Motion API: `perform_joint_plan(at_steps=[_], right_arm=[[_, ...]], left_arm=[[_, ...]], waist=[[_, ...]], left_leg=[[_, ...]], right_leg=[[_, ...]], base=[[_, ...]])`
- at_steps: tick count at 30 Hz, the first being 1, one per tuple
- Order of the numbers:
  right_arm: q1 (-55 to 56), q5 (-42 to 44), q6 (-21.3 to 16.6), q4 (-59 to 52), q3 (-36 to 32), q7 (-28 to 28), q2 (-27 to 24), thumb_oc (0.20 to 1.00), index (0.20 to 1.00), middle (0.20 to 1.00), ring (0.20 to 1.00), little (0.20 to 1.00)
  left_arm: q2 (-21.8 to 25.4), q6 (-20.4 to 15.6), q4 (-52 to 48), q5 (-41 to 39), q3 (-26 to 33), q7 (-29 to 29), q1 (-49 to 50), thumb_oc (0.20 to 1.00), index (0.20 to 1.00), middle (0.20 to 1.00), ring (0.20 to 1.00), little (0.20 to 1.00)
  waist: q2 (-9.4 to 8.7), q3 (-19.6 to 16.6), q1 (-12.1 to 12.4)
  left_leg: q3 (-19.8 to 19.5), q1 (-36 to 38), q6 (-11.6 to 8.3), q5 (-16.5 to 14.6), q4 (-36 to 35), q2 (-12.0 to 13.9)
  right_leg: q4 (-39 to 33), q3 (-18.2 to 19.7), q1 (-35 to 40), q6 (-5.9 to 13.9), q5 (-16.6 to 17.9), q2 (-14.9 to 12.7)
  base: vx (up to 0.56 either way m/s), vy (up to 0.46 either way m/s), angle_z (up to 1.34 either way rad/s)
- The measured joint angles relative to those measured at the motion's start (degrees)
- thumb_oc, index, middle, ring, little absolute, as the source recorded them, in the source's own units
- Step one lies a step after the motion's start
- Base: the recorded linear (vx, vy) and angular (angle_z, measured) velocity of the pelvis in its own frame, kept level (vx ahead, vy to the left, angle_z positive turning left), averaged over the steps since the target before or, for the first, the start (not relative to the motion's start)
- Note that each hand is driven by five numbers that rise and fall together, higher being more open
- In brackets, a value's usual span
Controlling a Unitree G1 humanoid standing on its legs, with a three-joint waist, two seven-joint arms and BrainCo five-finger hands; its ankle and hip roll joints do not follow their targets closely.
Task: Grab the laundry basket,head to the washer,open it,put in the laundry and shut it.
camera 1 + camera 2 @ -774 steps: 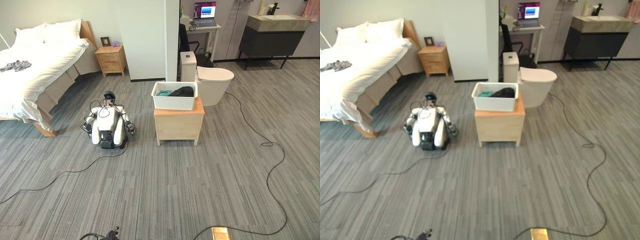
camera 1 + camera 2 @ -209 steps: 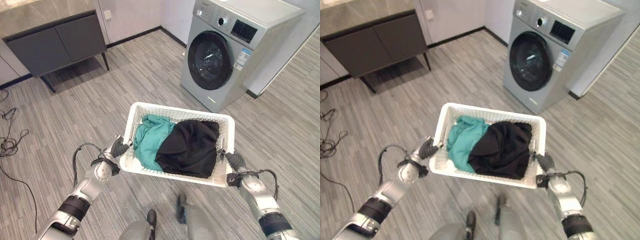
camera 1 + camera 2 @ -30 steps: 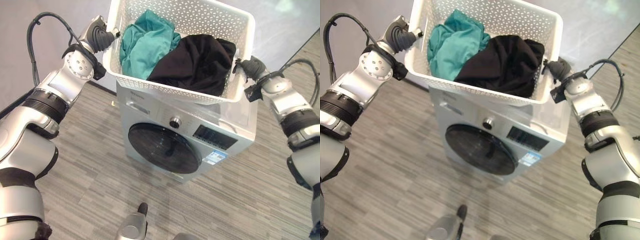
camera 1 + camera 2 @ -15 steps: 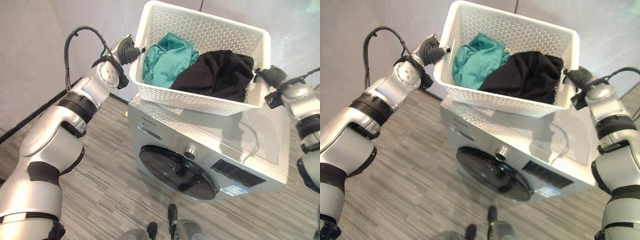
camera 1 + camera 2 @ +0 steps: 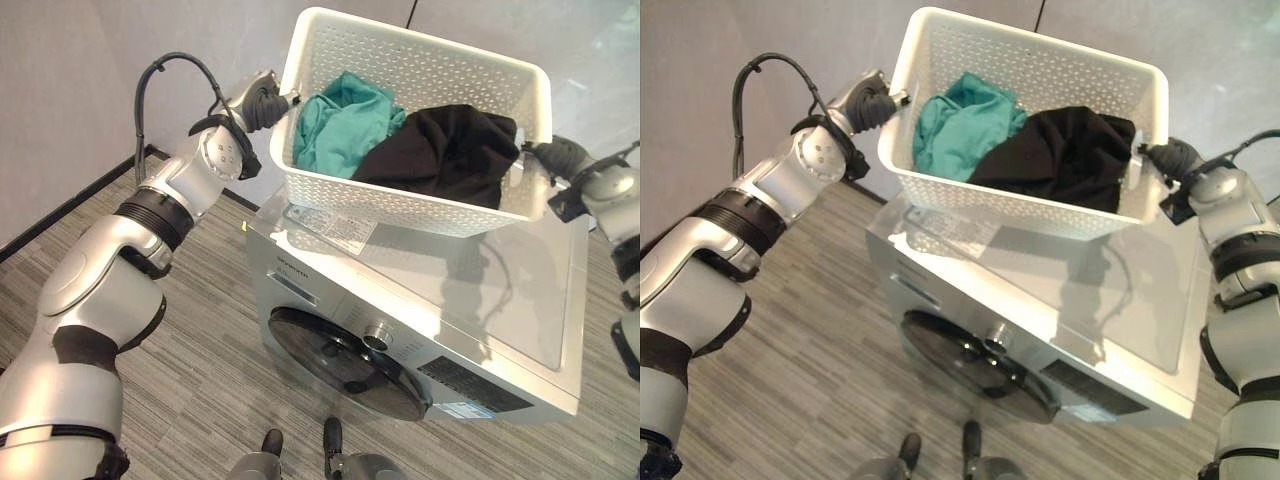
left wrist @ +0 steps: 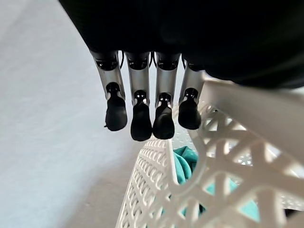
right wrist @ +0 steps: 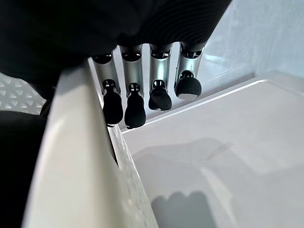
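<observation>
The white laundry basket (image 5: 415, 120) is being held just over the top of the washer (image 5: 470, 300), between the two hands; whether it is touching the lid cannot be told. The left hand (image 5: 262, 100) is gripping one end rim with curled fingers (image 6: 142, 118), the right hand (image 5: 1170, 158) is gripping the opposite rim. A level, two-sided hold is probably keeping the teal garment (image 5: 345, 125) and black garment (image 5: 445, 155) inside. The round door (image 5: 345, 365) is closed, below the basket.

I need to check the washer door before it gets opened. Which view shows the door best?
The left eye view: the washer's round dark door shows nearly whole and shut, below the laundry basket. The right eye view shows it more steeply, also nearly whole. The right wrist view shows the washer's top.
</observation>
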Motion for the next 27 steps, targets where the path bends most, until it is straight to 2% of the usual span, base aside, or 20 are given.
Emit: perform_joint_plan(at_steps=[4,7,9,14,16,21,24,27], right_arm=[[4.0,0.0,-0.4,-5.5,-1.6,1.3,-2.6,0.2,0.2,0.2,0.2,0.2],[6.9,-0.1,-0.9,-8.7,-3.1,1.9,-4.3,0.2,0.2,0.2,0.2,0.2],[9.1,0.0,-1.5,-9.9,-5.3,2.3,-4.5,0.2,0.2,0.2,0.2,0.2],[11.2,0.0,-2.2,-10.4,-5.7,3.5,-6.3,0.2,0.2,0.2,0.2,0.2],[12.5,-0.4,-2.2,-9.7,-5.7,3.6,-8.0,0.2,0.2,0.2,0.2,0.2],[13.8,-4.2,0.4,1.8,-5.7,4.5,-11.6,0.2,0.2,0.2,0.2,0.2],[14.8,-4.4,3.2,4.2,-6.1,4.4,-12.5,0.2,0.2,0.2,0.2,0.2],[15.7,-4.4,3.9,1.9,-6.9,3.2,-13.1,0.203,0.203,0.203,0.203,0.203]], left_arm=[[1.3,-0.1,-1.1,1.1,-0.6,-1.7,0.1,0.2,0.2,0.2,0.2,0.2],[4.0,-0.8,-4.6,1.5,-1.6,-2.4,0.3,0.2,0.2,0.2,0.2,0.2],[7.1,-1.5,-9.5,1.5,-1.5,-2.8,1.8,0.2,0.2,0.2,0.2,0.2],[7.5,-3.0,-11.4,1.8,-1.5,-3.1,3.1,0.2,0.2,0.2,0.2,0.2],[7.9,-2.7,-10.3,2.9,0.2,-1.7,3.1,0.2,0.2,0.2,0.2,0.2],[14.9,0.3,-1.0,5.1,4.9,2.1,2.5,0.2,0.2,0.2,0.2,0.2],[15.3,1.8,5.1,5.4,5.5,3.2,2.7,0.2,0.2,0.2,0.2,0.2],[14.6,2.2,5.4,5.4,7.6,3.5,2.9,0.2,0.2,0.2,0.2,0.2]], waist=[[0.01,0.0,-0.1],[0.02,0.0,-1.0],[0.03,0.0,-1.2],[0.1,0.1,-2.0],[0.1,0.1,-2.0],[0.5,-0.1,-1.9],[1.21,-0.7,-1.7],[1.89,-1.1,-1.9]], left_leg=[[1.8,1.7,0.07,0.0,-1.0,0.2],[3.0,2.8,0.07,0.0,-1.9,0.4],[4.6,3.8,0.07,0.0,-2.5,0.6],[5.4,4.7,0.07,0.0,-2.9,0.8],[5.4,4.7,0.07,0.0,-3.1,0.9],[5.4,4.8,-0.22,0.2,-3.1,1.5],[5.5,4.9,-0.29,0.2,-3.1,1.6],[5.4,4.8,-0.47,0.3,-3.1,1.7]], right_leg=[[0.0,1.4,0.6,0.58,-0.3,0.2],[0.0,1.9,0.7,0.81,-0.5,0.3],[0.0,3.6,0.9,0.88,-0.5,0.6],[0.0,4.7,1.1,1.13,-0.8,0.9],[0.0,4.7,1.1,1.29,-1.0,0.9],[0.0,4.7,1.2,1.31,-1.1,1.4],[0.0,4.7,1.3,1.12,-1.1,1.5],[0.0,4.6,1.3,0.78,-0.9,1.6]], base=[[-0.02,-0.004,-0.26],[-0.02,-0.018,-0.26],[-0.02,-0.027,-0.4],[-0.01,-0.039,-0.16],[-0.01,-0.036,0.0],[0.0,0.0,0.0],[-0.01,-0.01,-0.03],[0.0,0.002,0.01]])
